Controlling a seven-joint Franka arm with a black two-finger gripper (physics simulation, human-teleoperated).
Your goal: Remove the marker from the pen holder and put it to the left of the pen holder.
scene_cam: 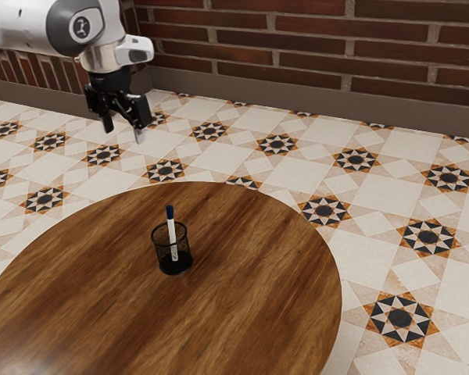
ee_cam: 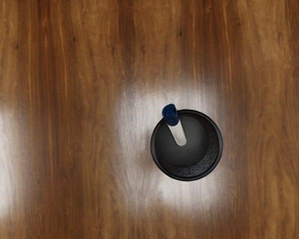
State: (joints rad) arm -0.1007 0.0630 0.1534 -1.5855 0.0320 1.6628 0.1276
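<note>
In the exterior view I see my arm (scene_cam: pixel 31 27) reaching in from the upper left, with the gripper (scene_cam: pixel 124 131) pointing downward at its end. Its two fingers stand clearly apart and have hold of nothing. The marker (scene_cam: pixel 172 232) is in the black pen holder (scene_cam: pixel 177 267), well apart from the gripper and lower in this view. It stands nearly upright with a slight tilt, its dark blue cap (scene_cam: pixel 170 212) up above the rim and its white barrel visible through the mesh wall. The holder sits upright on my round wooden bench (scene_cam: pixel 250 289), toward the far edge. Around and behind the bench I can make out the patterned tile floor (scene_cam: pixel 391 203), and past that a brick wall (scene_cam: pixel 297 35) with a plain grey-brown baseboard (scene_cam: pixel 297 95) along its foot.

In the wrist view I am looking down onto the bench and into the round mouth of the holder. The marker leans at the holder's rim: the blue cap reaches across and a little past the edge, while the white barrel slants down inside, toward the middle of the dark base. Pale patches of glare (ee_cam: pixel 139 107) lie on the wood grain near the holder.
</note>
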